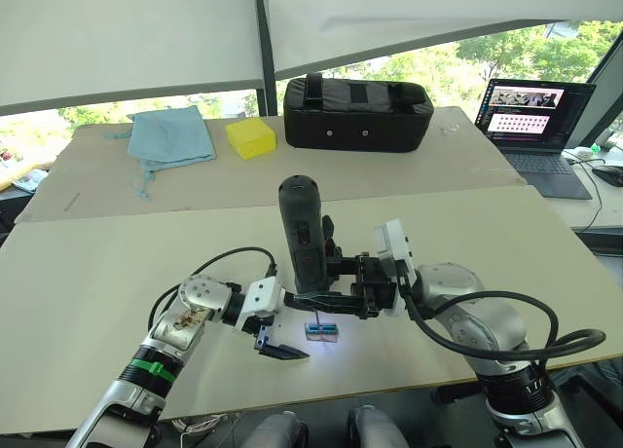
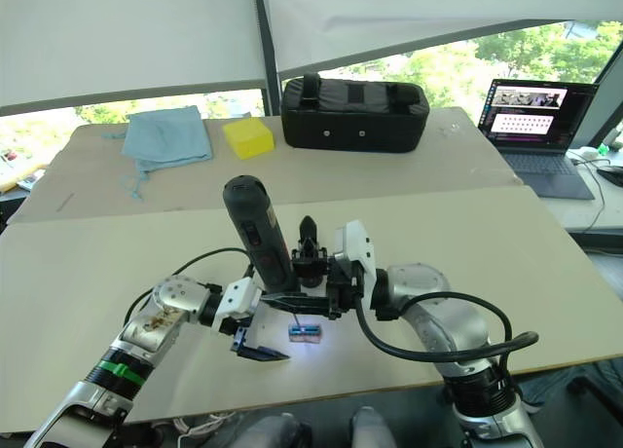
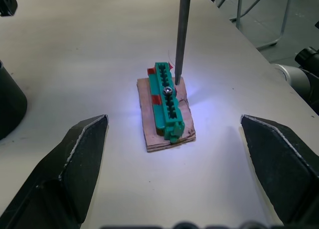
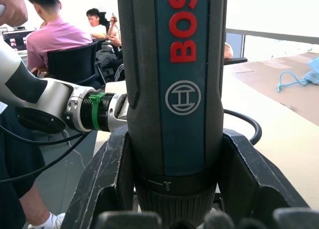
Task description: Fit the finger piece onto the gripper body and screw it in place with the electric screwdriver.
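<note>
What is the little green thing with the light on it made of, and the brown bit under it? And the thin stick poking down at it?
The green block looks like moulded plastic: smooth, even colour, a row of neat teeth. A shiny screw in it looks metal. The brown base looks like thin wood or card, with rough, layered edges. The thin bit of the electric screwdriver looks like dull grey metal.

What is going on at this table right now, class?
The robot's right gripper holds the electric screwdriver upright, its thin bit coming down beside a screw on a small green-and-brown block lit by the tool's light. The left gripper sits open just to the left of the block, holding nothing. Further back on the table lie a blue cloth, a yellow block and a black case.
</note>
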Controlling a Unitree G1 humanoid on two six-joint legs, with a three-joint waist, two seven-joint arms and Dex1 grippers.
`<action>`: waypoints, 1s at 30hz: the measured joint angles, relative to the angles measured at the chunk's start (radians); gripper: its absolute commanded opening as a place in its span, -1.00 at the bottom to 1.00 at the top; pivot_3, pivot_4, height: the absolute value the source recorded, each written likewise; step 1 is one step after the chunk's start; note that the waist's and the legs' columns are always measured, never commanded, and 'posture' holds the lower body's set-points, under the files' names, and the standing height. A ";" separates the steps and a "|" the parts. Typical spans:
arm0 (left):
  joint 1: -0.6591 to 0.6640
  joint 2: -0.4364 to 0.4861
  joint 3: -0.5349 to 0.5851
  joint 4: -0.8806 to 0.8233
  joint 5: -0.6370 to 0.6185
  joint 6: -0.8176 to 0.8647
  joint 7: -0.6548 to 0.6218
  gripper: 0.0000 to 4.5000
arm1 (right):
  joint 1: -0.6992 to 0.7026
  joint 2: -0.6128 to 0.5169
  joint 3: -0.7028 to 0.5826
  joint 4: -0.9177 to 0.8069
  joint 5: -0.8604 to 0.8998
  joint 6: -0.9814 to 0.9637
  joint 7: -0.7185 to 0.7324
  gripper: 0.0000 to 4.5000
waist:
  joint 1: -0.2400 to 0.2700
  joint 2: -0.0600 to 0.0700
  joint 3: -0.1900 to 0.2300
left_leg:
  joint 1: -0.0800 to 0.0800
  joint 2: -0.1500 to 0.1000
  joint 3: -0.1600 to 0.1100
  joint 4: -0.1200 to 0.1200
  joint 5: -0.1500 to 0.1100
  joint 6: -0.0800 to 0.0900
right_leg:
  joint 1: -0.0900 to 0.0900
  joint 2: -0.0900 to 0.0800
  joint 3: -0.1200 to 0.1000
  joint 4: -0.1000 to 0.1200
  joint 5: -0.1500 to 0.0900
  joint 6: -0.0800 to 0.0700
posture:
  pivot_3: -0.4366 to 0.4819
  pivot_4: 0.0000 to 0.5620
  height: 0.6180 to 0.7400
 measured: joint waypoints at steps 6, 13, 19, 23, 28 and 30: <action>-0.006 -0.001 0.000 0.004 0.000 -0.012 0.001 1.00 | 0.000 0.000 0.000 0.007 -0.011 0.000 0.001 -0.15 | 0.000 0.000 0.000 | 0.000 0.000 0.000 0.000 0.000 0.000 | 0.000 0.000 0.000 0.000 0.000 0.000 | -0.05 -0.47 1.00; -0.006 -0.001 0.000 0.006 0.000 -0.012 0.001 1.00 | 0.000 0.000 0.000 0.011 -0.012 -0.002 0.001 -0.15 | 0.000 0.000 0.000 | 0.000 0.000 0.000 0.000 0.000 0.000 | 0.000 0.000 0.000 0.000 0.000 0.000 | -0.05 -0.47 1.00; -0.006 -0.001 -0.001 0.005 0.000 -0.012 0.005 1.00 | 0.000 0.000 0.000 0.011 -0.012 -0.004 0.002 -0.15 | 0.000 0.000 0.000 | 0.000 0.000 0.000 0.000 0.000 0.000 | 0.000 0.000 0.000 0.000 0.000 0.000 | -0.05 -0.47 1.00; -0.006 -0.001 -0.001 0.006 0.000 -0.012 0.008 1.00 | 0.000 0.000 0.000 0.021 -0.017 -0.006 0.002 -0.15 | 0.000 0.000 0.000 | 0.000 0.000 0.000 0.000 0.000 0.000 | 0.000 0.000 0.000 0.000 0.000 0.000 | -0.05 -0.47 1.00; -0.006 -0.003 -0.001 0.005 0.000 -0.012 0.019 1.00 | 0.000 0.000 0.000 0.022 -0.022 -0.019 0.002 -0.15 | 0.001 0.000 0.000 | 0.000 0.000 0.000 0.000 0.000 0.000 | 0.000 0.000 0.000 0.000 0.000 0.000 | -0.05 -0.47 1.00; -0.006 -0.003 -0.001 0.005 0.000 -0.012 0.021 1.00 | 0.000 0.000 0.000 0.022 -0.023 -0.019 0.002 -0.15 | 0.001 0.000 0.000 | 0.000 0.000 0.000 0.000 0.000 0.000 | 0.000 0.000 0.000 0.000 0.000 0.000 | -0.05 -0.47 1.00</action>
